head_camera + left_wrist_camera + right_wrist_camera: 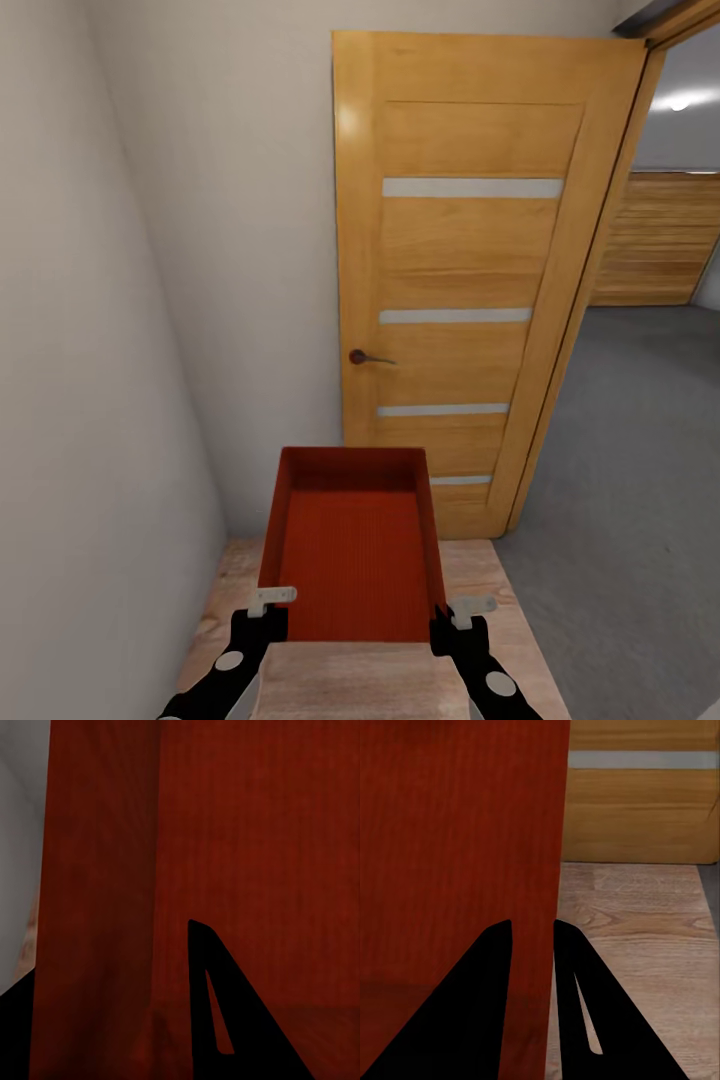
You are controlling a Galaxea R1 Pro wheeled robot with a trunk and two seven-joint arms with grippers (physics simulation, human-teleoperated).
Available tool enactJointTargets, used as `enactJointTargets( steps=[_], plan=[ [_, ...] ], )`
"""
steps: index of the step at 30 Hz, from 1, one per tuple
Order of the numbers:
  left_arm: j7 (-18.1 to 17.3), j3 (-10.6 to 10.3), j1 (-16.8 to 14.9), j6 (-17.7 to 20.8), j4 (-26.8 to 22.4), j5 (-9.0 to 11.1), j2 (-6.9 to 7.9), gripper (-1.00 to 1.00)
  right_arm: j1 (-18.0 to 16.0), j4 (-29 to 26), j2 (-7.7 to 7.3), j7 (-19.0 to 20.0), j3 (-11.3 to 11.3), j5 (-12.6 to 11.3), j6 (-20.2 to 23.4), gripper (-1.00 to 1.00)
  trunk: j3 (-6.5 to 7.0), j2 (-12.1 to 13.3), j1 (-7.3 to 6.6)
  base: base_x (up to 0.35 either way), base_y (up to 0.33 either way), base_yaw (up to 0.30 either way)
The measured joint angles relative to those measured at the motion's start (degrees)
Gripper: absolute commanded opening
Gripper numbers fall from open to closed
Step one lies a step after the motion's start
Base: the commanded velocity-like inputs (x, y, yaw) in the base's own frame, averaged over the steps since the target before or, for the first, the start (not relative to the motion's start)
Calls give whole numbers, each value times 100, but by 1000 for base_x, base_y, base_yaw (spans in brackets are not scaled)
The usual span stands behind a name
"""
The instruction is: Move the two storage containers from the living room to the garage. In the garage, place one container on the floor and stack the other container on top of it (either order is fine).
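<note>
Right gripper (532,934): two dark fingers set close together, one on each side of the thin right wall of the storage container (352,545) — pinching it near the corner closest to the robot.
Left gripper (268,612): at the container's left near corner; in the left wrist view one dark finger (225,1012) lies inside the box against the red wall, the other is a dark shape at the picture's edge outside the wall, so the jaws straddle the wall and look closed on it.
Container: orange-red, rectangular, open-topped, nothing inside, held level between both arms in front of the robot, above the light wood plank floor (480,570), its long axis pointing away toward the door.
Door (470,280): orange-brown wood with four pale horizontal strips and a dark lever handle (368,357), swung open against the white wall (200,250) straight ahead.
Doorway: to the right of the door leaf — beyond it, grey rough floor (620,480), with a wooden slatted door (660,240) at the far side.
Near surroundings: a white wall runs close along the robot's left.
</note>
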Motion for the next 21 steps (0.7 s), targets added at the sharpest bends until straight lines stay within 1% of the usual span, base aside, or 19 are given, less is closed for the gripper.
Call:
enactJointTargets(
  steps=[1, 4, 21],
  plan=[
    [-5, 5, 0, -25, 3, 4, 1, -100, 0, -16, -1, -8, 7, 3, -2, -100, 0, 0, 0, 9, 0, 0],
    [-14, 13, -2, -56, 11, 12, 3, -100, 2, -46, -3, -24, 20, 6, 7, -100, 0, 0, 0, 1, 0, -194],
    [-14, 3, -2, -50, 6, 19, 5, -100, 3, -47, -2, -23, 17, 8, 7, -100, 0, 0, 0, 0, 0, -248]
  ],
)
